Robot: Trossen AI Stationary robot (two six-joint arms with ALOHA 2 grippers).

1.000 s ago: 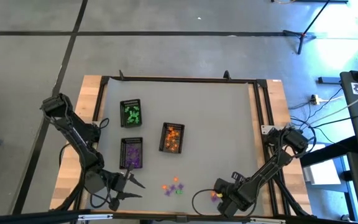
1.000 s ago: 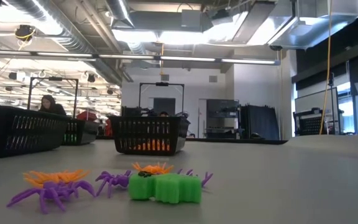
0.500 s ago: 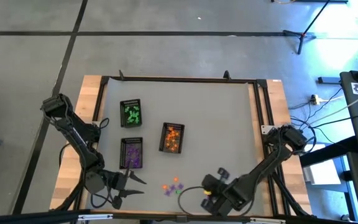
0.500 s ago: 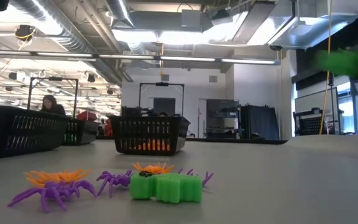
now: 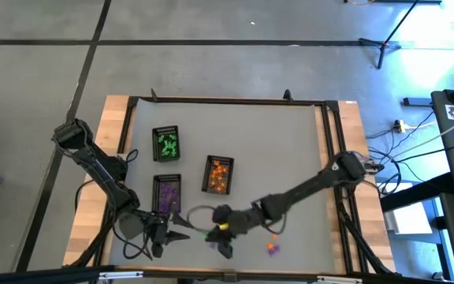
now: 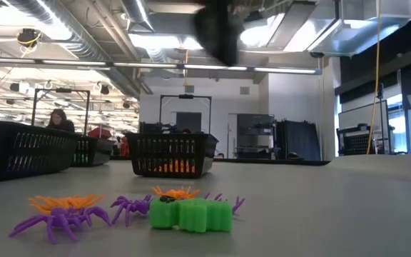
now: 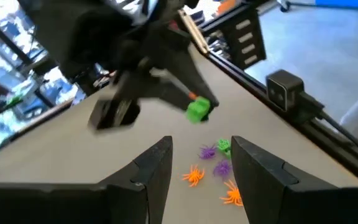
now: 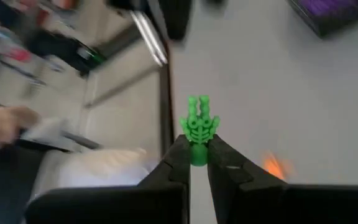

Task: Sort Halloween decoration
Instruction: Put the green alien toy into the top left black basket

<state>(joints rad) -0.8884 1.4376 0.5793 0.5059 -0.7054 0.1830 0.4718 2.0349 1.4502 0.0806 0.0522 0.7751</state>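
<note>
Right pincer (image 8: pixel 197 163) clamped on a green trinket (image 8: pixel 198 129), above the loose pile (image 5: pixel 225 237) at six o'clock on the counter (image 5: pixel 290 158)
Carry it level to the left pincer, release once its fingers close on it; left pincer (image 7: pixel 196 171), fingers apart, waits nearby

A lab or workshop: exposed ceiling ducts (image 6: pixel 63 32), metal racks (image 6: pixel 255 135), concrete floor (image 5: pixel 211 71).

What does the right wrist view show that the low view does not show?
Only the right wrist view shows the right gripper shut on a green trinket, held above the table. Only the low view shows the orange tray and a loose pile of trinkets, with a green block among them. Both show the grey table.
</note>
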